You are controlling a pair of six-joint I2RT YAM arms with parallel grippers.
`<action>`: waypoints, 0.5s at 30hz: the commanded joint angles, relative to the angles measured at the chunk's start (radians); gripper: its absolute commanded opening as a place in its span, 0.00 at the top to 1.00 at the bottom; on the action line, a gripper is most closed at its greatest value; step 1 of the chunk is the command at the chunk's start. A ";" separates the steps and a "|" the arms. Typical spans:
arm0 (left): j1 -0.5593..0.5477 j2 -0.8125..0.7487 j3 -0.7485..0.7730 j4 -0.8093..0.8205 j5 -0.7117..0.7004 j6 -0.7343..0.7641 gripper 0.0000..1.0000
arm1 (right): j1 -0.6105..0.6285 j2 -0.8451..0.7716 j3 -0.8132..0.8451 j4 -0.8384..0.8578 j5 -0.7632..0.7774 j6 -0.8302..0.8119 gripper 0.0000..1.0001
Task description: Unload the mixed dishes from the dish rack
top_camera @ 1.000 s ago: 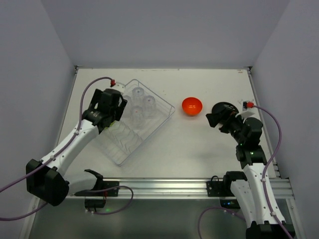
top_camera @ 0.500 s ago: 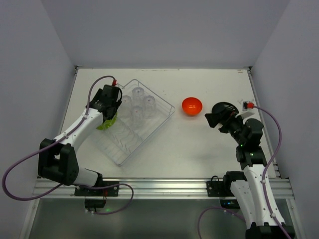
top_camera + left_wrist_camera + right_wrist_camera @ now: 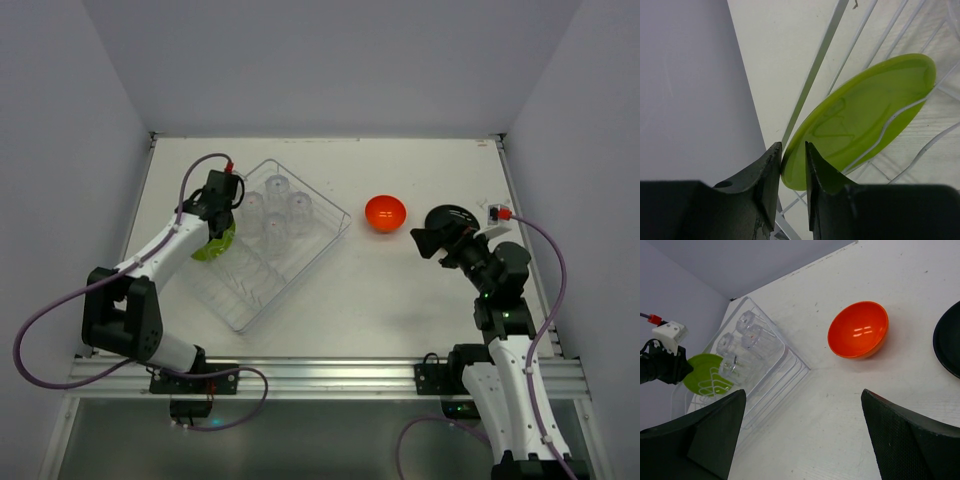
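The see-through dish rack (image 3: pixel 335 228) lies at an angle on the left half of the table. A lime-green plate (image 3: pixel 213 246) stands on edge between its wire ridges (image 3: pixel 900 112) at the left end. My left gripper (image 3: pixel 222 222) reaches down from the far left side, its jaws (image 3: pixel 792 156) closing on the plate's (image 3: pixel 865 110) rim. Several clear tumblers (image 3: pixel 276 204) stand in the rack's far end (image 3: pixel 747 332). The orange-red bowl (image 3: pixel 385 212) sits upright on the table right of the rack (image 3: pixel 858 329). My right gripper (image 3: pixel 426 240) hovers open beside the bowl (image 3: pixel 802 412), holding nothing.
A black round object (image 3: pixel 452 215) lies on the table just right of the bowl, at the right edge of the right wrist view (image 3: pixel 949 340). White walls close in the table on the left, far and right sides. A metal rail (image 3: pixel 330 372) runs along the near edge.
The left arm has folded in, lowering its gripper at the rack's left end, and the jaws are closing on the green plate's rim. The right arm has not moved.
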 commanded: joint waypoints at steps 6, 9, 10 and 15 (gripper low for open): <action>0.016 0.059 0.054 -0.038 0.026 0.000 0.73 | -0.001 0.005 -0.003 0.042 -0.031 0.014 0.01; 0.016 0.063 0.056 -0.046 0.023 -0.012 0.79 | -0.001 0.011 -0.003 0.042 -0.036 0.019 0.01; 0.016 0.063 0.054 -0.047 0.019 -0.015 0.79 | -0.001 0.012 -0.004 0.044 -0.039 0.019 0.01; 0.015 0.037 0.046 -0.047 -0.024 -0.025 0.97 | -0.001 0.014 -0.004 0.045 -0.038 0.022 0.01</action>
